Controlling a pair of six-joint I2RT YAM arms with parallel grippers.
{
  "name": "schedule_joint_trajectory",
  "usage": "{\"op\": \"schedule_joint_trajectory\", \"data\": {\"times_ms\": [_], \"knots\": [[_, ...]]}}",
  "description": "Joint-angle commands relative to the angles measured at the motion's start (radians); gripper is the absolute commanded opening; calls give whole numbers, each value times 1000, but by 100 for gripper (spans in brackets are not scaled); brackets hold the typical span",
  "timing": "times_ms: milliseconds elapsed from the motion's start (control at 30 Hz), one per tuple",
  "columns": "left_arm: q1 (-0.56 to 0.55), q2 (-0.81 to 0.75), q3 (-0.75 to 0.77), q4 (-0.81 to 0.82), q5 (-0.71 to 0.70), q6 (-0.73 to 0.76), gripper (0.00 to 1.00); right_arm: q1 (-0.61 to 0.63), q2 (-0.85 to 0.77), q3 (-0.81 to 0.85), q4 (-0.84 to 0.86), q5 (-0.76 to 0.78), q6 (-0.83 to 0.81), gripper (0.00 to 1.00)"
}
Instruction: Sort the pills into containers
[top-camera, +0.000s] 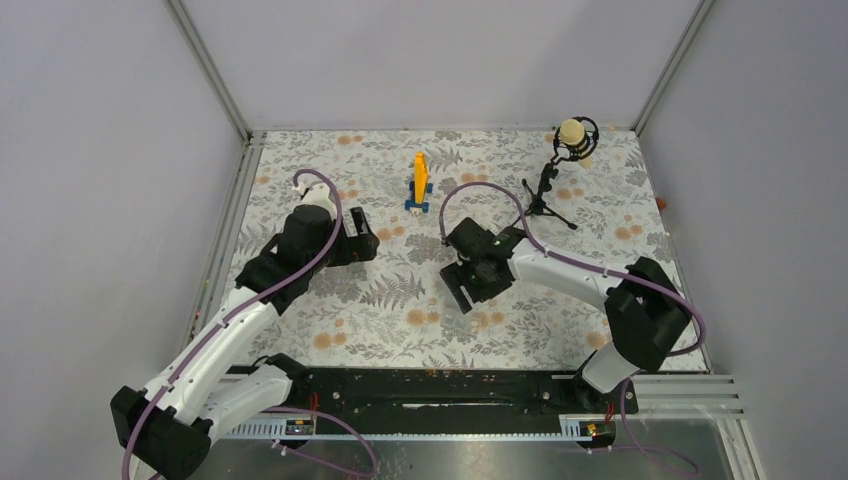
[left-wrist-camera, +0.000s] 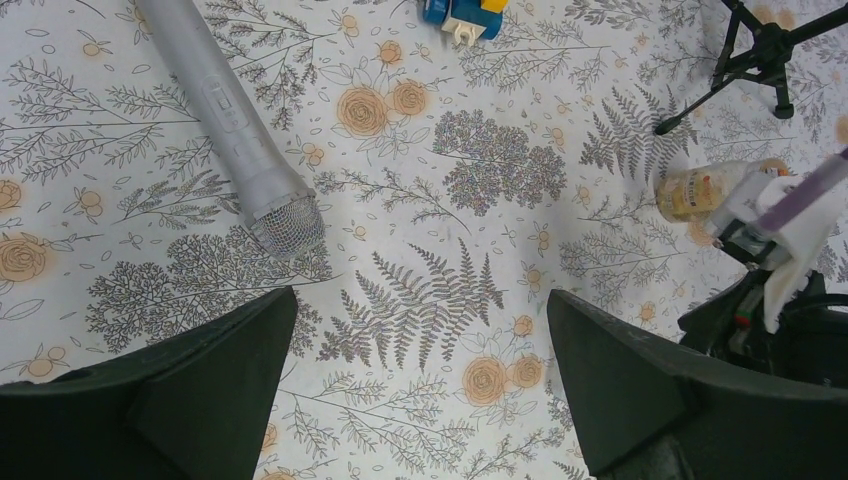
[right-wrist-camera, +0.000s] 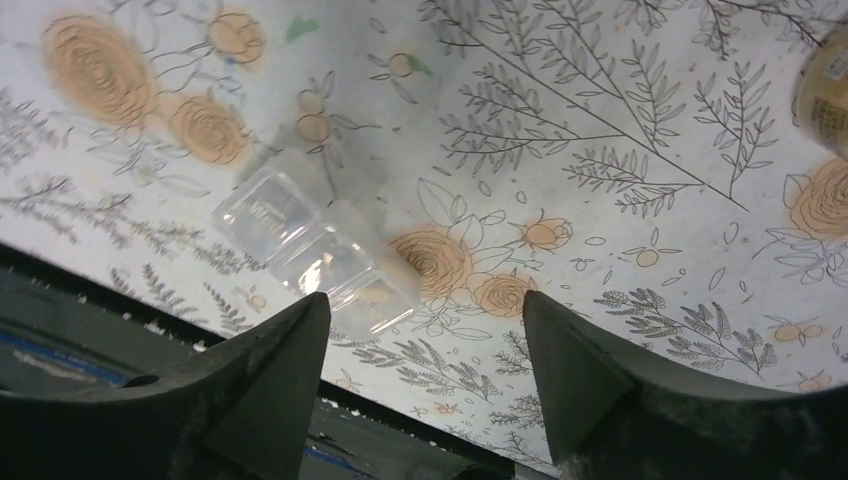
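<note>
Your right gripper (right-wrist-camera: 425, 300) stands parted and empty, with the colourless pill box lying flat on the table (right-wrist-camera: 650, 300) just ahead of it. Your left gripper (left-wrist-camera: 422, 295) hangs wide and empty. You're likely positioning containers, so centre on that box before closing.

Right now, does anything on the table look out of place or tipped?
The clear pill box seems to lie flat on the table, ahead of the right gripper. It is blurred, so I cannot judge spills.

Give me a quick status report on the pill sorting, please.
Left gripper open, empty. Right gripper open, colourless pill box free just ahead of it. Amber jar apart from both. Nothing in the way.
</note>
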Motion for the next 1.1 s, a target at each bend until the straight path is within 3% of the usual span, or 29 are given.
{"op": "schedule_joint_trajectory", "data": {"times_ms": [0, 100, 233, 433, 700, 1067], "knots": [[0, -10, 45, 51, -18, -7, 98, 11, -64, 22, -4, -139, -84, 83], [-1, -31, 41, 64, -36, -9, 98, 45, -62, 29, 12, -179, -163, 87], [-1, -78, 5, 108, -41, -1, 98, 106, -9, 90, -17, -116, -257, 88], [-1, -175, -84, 232, -24, -16, 99, 145, 64, 125, -45, -135, -351, 83], [-1, -187, -92, 243, -22, -21, 99, 151, 118, 118, -72, -114, -388, 78], [0, -161, -94, 254, 9, -40, 99, 153, 151, 76, 31, -127, -438, 66]]}}
